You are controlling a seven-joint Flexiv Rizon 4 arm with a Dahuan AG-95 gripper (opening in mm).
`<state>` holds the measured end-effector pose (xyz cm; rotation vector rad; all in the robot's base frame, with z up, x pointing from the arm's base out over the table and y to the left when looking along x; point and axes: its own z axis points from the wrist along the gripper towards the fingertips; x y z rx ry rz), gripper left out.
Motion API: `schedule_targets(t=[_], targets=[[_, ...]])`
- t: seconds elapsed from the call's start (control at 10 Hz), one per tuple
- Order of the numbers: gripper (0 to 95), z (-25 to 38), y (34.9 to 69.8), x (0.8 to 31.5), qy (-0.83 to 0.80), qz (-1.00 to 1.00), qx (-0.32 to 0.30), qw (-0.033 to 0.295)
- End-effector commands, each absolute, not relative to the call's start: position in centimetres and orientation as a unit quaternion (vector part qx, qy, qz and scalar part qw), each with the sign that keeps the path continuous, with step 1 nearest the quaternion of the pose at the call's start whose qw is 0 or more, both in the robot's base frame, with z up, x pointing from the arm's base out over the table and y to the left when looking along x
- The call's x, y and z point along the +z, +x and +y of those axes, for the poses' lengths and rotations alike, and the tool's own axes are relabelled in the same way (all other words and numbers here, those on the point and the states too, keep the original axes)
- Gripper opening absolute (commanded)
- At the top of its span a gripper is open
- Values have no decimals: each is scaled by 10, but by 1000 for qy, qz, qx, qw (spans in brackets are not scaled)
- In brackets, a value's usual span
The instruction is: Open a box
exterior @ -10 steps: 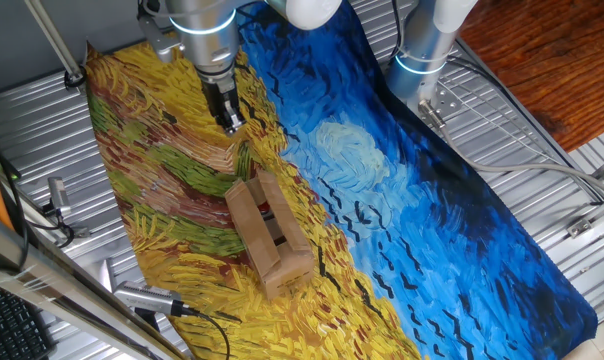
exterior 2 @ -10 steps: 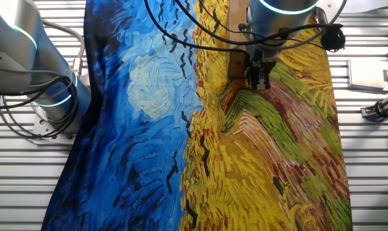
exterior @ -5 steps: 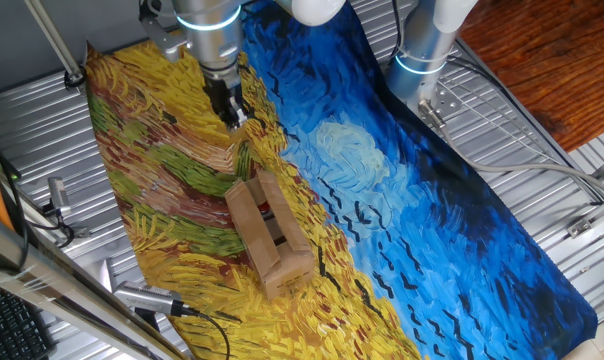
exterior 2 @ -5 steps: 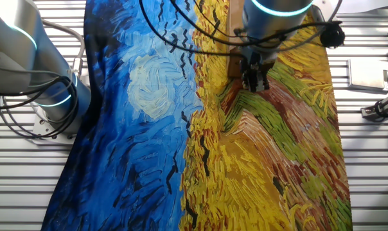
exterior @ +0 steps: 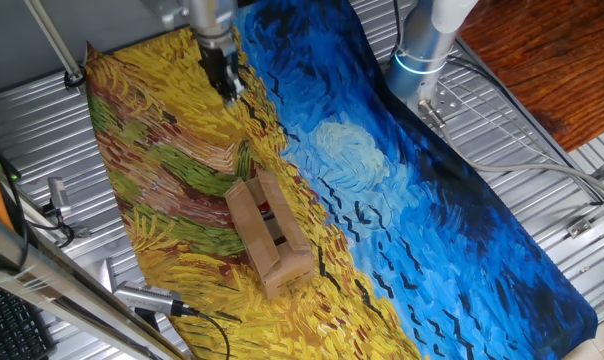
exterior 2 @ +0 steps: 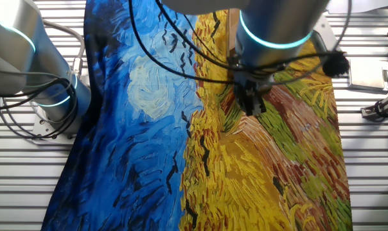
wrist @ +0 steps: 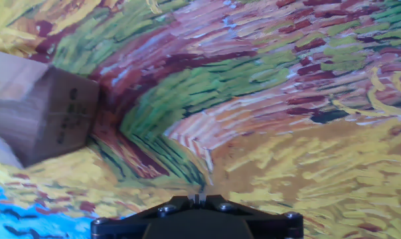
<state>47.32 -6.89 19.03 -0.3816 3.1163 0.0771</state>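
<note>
The brown cardboard box (exterior: pixel 269 235) lies on the yellow part of the painted cloth with its long flaps standing open and a bit of red showing inside. In the hand view one closed end of the box (wrist: pixel 44 113) sits at the left edge. My gripper (exterior: pixel 225 88) hangs above the cloth well beyond the box's far end, touching nothing. Its fingers are together and empty. It also shows in the other fixed view (exterior 2: pixel 252 106), where my arm hides most of the box. In the hand view the gripper (wrist: pixel 198 196) is at the bottom edge.
The painted cloth (exterior: pixel 402 230) covers a ribbed metal table. A second arm's base (exterior: pixel 422 45) stands at the cloth's far edge and also shows in the other fixed view (exterior 2: pixel 43 83). A handled tool (exterior: pixel 147 298) and cables lie off the cloth near the box.
My gripper has risen and drifted away from the box, still shut. The box has not moved.
</note>
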Motion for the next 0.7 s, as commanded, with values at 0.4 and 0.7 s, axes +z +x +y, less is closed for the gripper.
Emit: schedule_targets(t=[0.4,0.7], targets=[[0,-29,493,183,-113,993,21,-2],[0,11,504,180,-94,995,23,-1]])
